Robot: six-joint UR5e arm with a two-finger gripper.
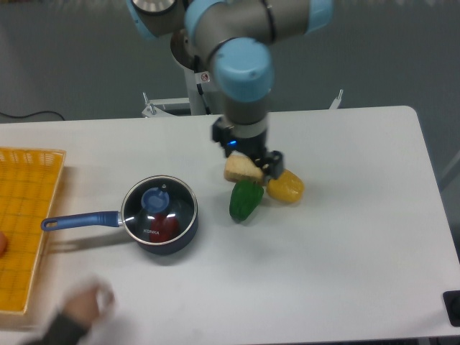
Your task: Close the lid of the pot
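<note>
From my remote station, I see the round clear glass lid with a blue knob seated on the small navy saucepan with a long blue handle, while the gripper, whose finger spacing I cannot tell, hangs over the beige block, well apart.

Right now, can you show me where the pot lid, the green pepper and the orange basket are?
pot lid [159, 210]: fixed camera, on the glass beside the knob.
green pepper [246, 200]: fixed camera, on its middle.
orange basket [32, 154]: fixed camera, on its top rim.
</note>
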